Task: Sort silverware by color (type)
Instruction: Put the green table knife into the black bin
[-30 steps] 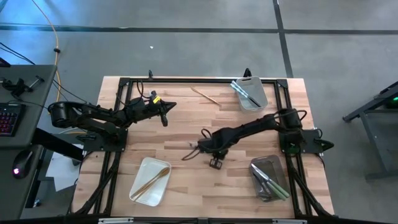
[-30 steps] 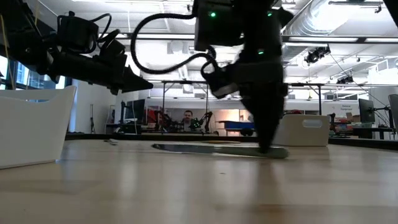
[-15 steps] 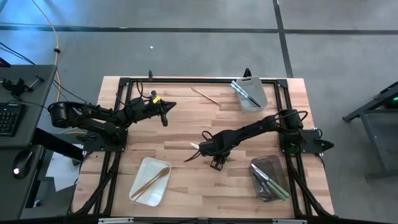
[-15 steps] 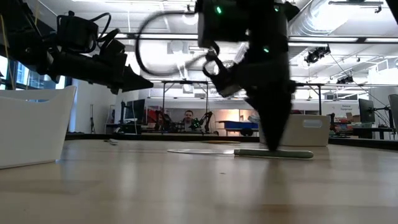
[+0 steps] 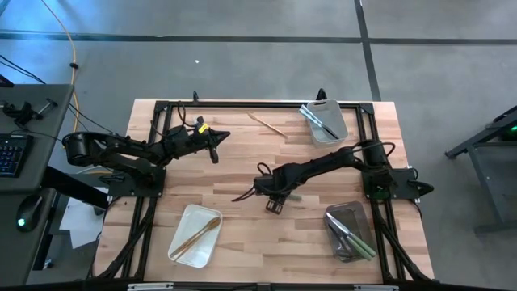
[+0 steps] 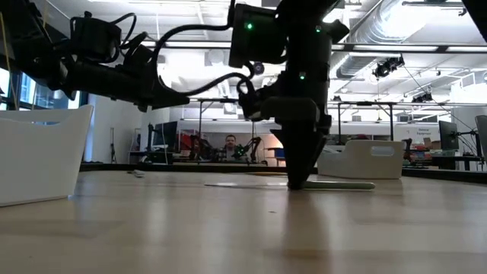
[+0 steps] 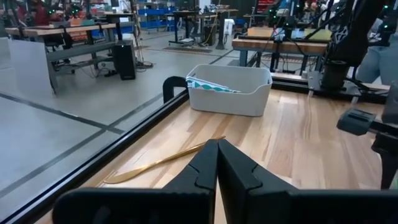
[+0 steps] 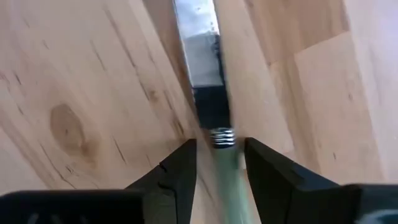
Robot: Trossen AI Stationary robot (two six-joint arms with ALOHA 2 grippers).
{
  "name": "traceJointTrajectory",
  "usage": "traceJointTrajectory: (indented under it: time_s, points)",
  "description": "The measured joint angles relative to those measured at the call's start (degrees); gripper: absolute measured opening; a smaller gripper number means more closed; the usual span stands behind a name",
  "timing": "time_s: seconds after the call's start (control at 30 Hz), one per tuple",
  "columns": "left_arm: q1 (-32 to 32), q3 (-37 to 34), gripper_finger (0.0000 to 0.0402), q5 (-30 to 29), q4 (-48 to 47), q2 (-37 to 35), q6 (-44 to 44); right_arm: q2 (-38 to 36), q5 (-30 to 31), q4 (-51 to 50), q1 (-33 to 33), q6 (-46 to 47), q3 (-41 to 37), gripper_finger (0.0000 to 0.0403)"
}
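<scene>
- Green-handled knife (image 8: pixel 214 134): right wrist view cuts the blade tip at one edge and the handle end at the other; the handle is blurred between the right gripper (image 8: pixel 217 165) fingers.
- High view: the right arm covers most of that knife; only a bit of the light green handle shows.
- Gold utensil (image 7: pixel 163 161): its near end is in plain view, left of the left gripper (image 7: pixel 217 163).
- Pieces in the green-silverware tray (image 5: pixel 356 214) overlap; types unreadable.
- Person (image 6: pixel 230 144) far behind the surface: too small to make out.
</scene>
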Motion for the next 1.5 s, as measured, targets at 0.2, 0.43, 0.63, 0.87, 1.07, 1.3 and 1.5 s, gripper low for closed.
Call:
traceJointTrajectory:
  time_s: [0.2, 0.43, 0.63, 0.87, 1.07, 1.3, 1.5]
  points:
    - [0.00, 0.02, 0.0000, 0.00, 0.00, 0.00, 0.04, 0.36, -0.76, -0.08, 0.11, -0.38, 0.13, 0.0117]
    - [0.00, 0.02, 0.0000, 0.04, 0.00, 0.00, 0.04, 0.17, -2.91, 3.06, -0.94, -1.96, -3.31, 0.0117]
    - [-0.02, 0.02, 0.0000, 1.34, 0.04, 0.00, 0.04, 0.08, -4.64, 3.86, -1.60, -1.53, -4.24, 0.0116]
    - [-0.01, 0.02, 0.0000, 1.40, 0.03, -0.01, 0.04, 0.06, -8.38, 4.36, -3.10, 1.31, -4.41, 0.0086]
    - [-0.01, 0.02, 0.0000, 1.38, 0.04, 0.00, 0.04, 0.03, -9.46, 3.83, -4.04, 2.59, -4.41, 0.0043]
    - [-0.01, 0.02, 0.0000, 1.36, 0.04, -0.01, 0.04, 0.51, -10.58, -1.07, -4.39, 2.60, -0.58, 0.0015]
    - [-0.02, 0.02, 0.0000, 1.36, 0.04, 0.00, -0.09, 1.06, -13.87, -7.56, -4.46, 3.96, 5.27, 0.0011]
